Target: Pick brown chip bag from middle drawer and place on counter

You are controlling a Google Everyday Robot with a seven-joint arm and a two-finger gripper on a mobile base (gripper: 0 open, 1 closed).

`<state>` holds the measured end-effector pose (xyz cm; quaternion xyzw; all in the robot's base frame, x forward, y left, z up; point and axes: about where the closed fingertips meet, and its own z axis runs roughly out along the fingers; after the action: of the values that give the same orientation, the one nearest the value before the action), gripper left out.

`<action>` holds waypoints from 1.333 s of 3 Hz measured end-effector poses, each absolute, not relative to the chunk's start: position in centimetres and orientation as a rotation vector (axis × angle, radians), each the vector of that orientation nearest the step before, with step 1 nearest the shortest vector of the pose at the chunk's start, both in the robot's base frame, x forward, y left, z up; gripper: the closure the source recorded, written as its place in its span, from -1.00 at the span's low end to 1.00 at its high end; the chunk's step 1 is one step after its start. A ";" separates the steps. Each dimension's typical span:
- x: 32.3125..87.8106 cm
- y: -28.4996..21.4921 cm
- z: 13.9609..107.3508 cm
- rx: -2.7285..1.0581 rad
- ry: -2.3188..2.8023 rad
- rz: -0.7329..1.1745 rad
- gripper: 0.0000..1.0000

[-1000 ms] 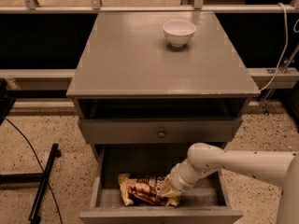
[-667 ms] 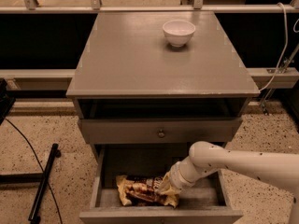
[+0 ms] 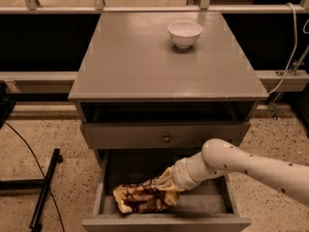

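Pincer [image 3: 165, 181] reaches down into the open middle drawer [image 3: 203, 204], holding the right end of the brown chip bag [image 3: 141, 197] and lifting it. White bowl [image 3: 184, 33] stands on the grey surface [image 3: 140, 64] above.

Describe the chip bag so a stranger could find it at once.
Find the grey cabinet; below its knobbed drawer front, the middle drawer stands pulled out. In it, held up by the gripper, is the brown chip bag: crumpled, dark brown with tan edges, the only thing in it.
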<state>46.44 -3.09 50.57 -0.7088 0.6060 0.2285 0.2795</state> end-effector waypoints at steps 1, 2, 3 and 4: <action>46.3 -2.3 54.1 -1.848 1.545 0.621 1.00; 46.0 -2.3 62.5 -1.759 1.416 0.608 1.00; 45.7 -2.1 69.2 -1.749 1.335 0.584 1.00; 46.1 -2.0 75.5 -1.750 1.271 0.523 1.00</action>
<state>46.10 -1.96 75.49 -0.7054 0.5122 0.2106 0.4424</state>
